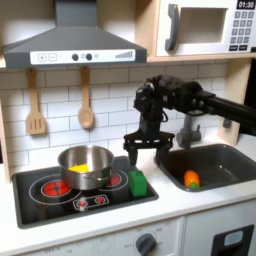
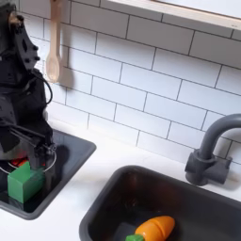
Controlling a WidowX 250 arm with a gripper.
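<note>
Gripper (image 1: 140,158) seen in both exterior views, pointed down, fingers spread wide, nothing pinched. Green block (image 1: 138,183) sits directly below the fingertips on the stove top (image 1: 40,188), a clear gap between; in the second exterior view the block (image 2: 25,182) lies just under and slightly toward the second exterior view's left of the fingers (image 2: 46,149). Steel pot (image 1: 86,166) w/ yellow item inside stands beside the fingers, on the first exterior view's left. Toy carrot (image 1: 191,179) lies in the sink (image 1: 225,158), well apart from the fingers.

Risk (judged): the pot is near the block, so one finger could clip the pot wall on descent and shove it. If the fingers are off-centre over the block, one tip could land on its top face and tip or skid it across the smooth stove top.
</note>
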